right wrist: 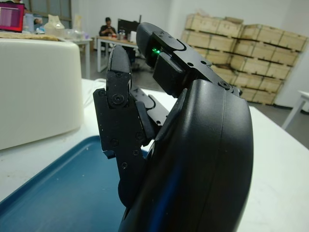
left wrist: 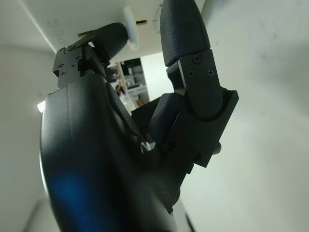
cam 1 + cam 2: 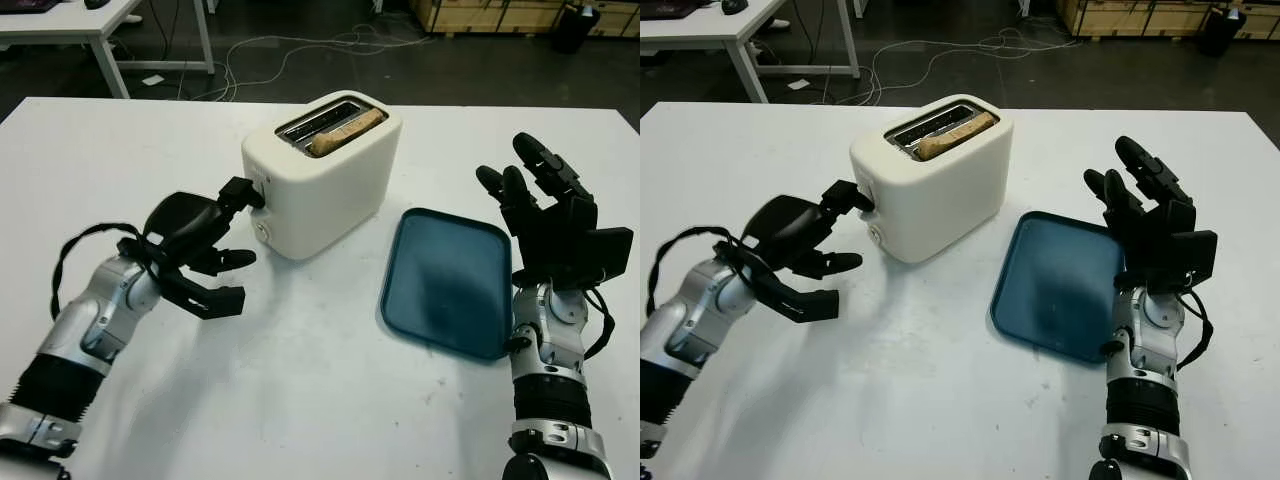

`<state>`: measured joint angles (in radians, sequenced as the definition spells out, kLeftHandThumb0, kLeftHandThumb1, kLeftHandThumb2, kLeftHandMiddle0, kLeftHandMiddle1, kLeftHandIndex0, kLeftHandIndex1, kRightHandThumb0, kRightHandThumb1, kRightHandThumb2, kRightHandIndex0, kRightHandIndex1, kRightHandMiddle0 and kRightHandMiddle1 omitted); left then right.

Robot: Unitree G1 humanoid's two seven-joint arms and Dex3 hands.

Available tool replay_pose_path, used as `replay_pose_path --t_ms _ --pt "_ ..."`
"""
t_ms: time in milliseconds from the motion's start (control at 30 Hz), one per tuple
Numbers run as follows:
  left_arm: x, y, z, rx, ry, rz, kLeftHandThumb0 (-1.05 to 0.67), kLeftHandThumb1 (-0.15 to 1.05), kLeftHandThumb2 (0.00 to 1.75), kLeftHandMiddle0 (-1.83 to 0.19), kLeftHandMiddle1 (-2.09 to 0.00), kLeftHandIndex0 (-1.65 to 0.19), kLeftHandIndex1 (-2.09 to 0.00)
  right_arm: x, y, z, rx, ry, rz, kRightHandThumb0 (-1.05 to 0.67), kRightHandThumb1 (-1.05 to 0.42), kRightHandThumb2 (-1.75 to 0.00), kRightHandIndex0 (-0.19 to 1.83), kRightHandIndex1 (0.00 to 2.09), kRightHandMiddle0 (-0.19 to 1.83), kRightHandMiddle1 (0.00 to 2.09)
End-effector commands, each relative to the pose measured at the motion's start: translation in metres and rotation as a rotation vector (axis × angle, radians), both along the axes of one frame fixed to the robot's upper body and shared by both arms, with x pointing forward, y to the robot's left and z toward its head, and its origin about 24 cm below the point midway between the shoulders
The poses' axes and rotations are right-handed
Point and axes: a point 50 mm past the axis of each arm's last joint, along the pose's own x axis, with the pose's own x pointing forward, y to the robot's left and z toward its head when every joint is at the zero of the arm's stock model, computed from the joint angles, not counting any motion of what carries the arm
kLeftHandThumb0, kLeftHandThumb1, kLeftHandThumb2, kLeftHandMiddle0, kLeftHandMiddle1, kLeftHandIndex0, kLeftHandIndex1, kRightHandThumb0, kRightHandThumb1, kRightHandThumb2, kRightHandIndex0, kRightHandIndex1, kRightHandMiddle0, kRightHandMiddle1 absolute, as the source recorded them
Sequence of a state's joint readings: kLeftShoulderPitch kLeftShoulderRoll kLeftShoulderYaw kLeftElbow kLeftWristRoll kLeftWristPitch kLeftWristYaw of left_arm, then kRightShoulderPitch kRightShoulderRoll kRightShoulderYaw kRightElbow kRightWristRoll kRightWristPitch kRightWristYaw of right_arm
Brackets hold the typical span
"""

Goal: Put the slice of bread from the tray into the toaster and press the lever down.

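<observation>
A cream toaster [image 3: 330, 180] stands at the middle of the white table, with the slice of bread [image 3: 345, 132] sticking up out of one slot. My left hand [image 3: 235, 250] is at the toaster's near-left end, open; its upper fingertip [image 3: 243, 190] touches the lever [image 3: 260, 188] on that end. The left wrist view shows that fingertip [image 2: 104, 41] against the white lever knob [image 2: 129, 34]. The blue tray [image 3: 445, 280] lies to the right of the toaster with nothing on it. My right hand [image 3: 545, 200] is held upright and open over the tray's right edge.
The table's far edge runs behind the toaster, with dark floor and loose cables [image 3: 290, 50] beyond it. Another white table [image 3: 70, 25] stands at the back left. Wooden crates [image 3: 490, 15] line the back right.
</observation>
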<state>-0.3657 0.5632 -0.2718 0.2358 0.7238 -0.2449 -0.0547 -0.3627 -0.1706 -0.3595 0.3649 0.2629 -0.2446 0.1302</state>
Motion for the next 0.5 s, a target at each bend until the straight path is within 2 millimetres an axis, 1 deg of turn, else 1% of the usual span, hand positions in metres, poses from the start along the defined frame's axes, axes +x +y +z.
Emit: replay_pose_path --t_ms 0,100,200,267,333,467 --pt "-0.011 -0.009 -0.046 0.038 0.166 0.004 -0.80 0.72 0.77 -1.56 -1.31 0.00 -1.36 0.000 -0.004 0.011 -0.012 -0.049 -0.011 -0.26 -0.92 -0.33 0.94 0.00 0.78 0.00" --pt "-0.014 -0.016 -0.067 0.060 0.232 0.019 -0.79 0.69 0.80 -1.54 -1.31 0.00 -1.39 0.001 -0.007 0.014 -0.015 -0.059 -0.014 -0.24 -0.92 -0.34 0.94 0.00 0.80 0.01" --pt "-0.016 -0.023 -0.082 0.107 0.295 0.028 -0.78 0.65 0.78 -1.54 -1.25 0.00 -1.41 0.001 -0.008 0.017 -0.003 -0.073 -0.023 -0.25 -0.92 -0.33 0.97 0.02 0.82 0.02" --pt "-0.017 -0.026 -0.089 0.129 0.329 0.036 -0.77 0.64 0.70 -1.56 -1.16 -0.04 -1.37 0.001 -0.009 0.019 0.000 -0.082 -0.030 -0.26 -0.92 -0.31 1.00 0.03 0.83 0.02" --pt "-0.018 -0.027 -0.093 0.139 0.345 0.039 -0.77 0.64 0.66 -1.57 -1.13 -0.08 -1.33 0.001 -0.009 0.020 0.002 -0.087 -0.033 -0.27 -0.92 -0.28 1.01 0.04 0.85 0.03" --pt "-0.017 -0.029 -0.096 0.158 0.356 0.041 -0.78 0.66 0.66 -1.57 -1.08 -0.08 -1.33 0.002 -0.008 0.020 -0.002 -0.086 -0.034 -0.28 -0.92 -0.26 1.02 0.04 0.85 0.02"
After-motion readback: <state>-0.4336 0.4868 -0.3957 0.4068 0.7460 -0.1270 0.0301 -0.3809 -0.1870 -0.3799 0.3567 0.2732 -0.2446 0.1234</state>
